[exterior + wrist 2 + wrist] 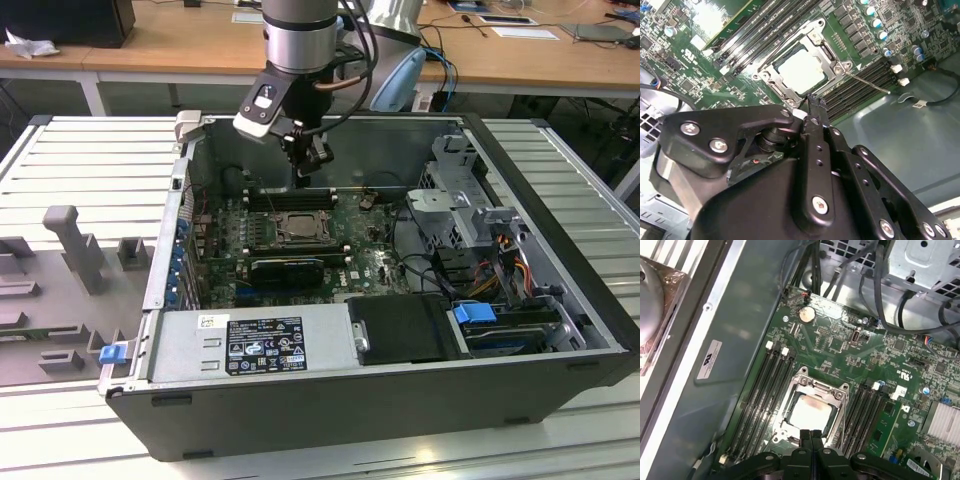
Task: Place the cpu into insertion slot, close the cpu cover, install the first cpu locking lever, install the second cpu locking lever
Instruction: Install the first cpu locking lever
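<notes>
Gripper [810,432] fingers pressed together — tips just beside the cpu cover [815,385] edge. The cpu [810,412] sits in the insertion slot [786,416], cover frame lying flat around it — memory slots [765,390] flank it on the green board [840,340].

Exterior view above the case [400,400]; both wrist views close over the cpu [801,70] [810,412].

cpu [810,412]: pale silvery-beige top, brownish tint at one edge. cpu cover [825,385]: silvery metal. mobo [840,347]: green, fine pale traces. mem slots [767,385]: black w/ white end clips. gripper [810,435]: matte black, silver screws. case [400,410]: dark grey. PSU [200,345]: silver, black label. drive clip [475,313]: blue. table [90,150]: pale grey, ribbed.
</notes>
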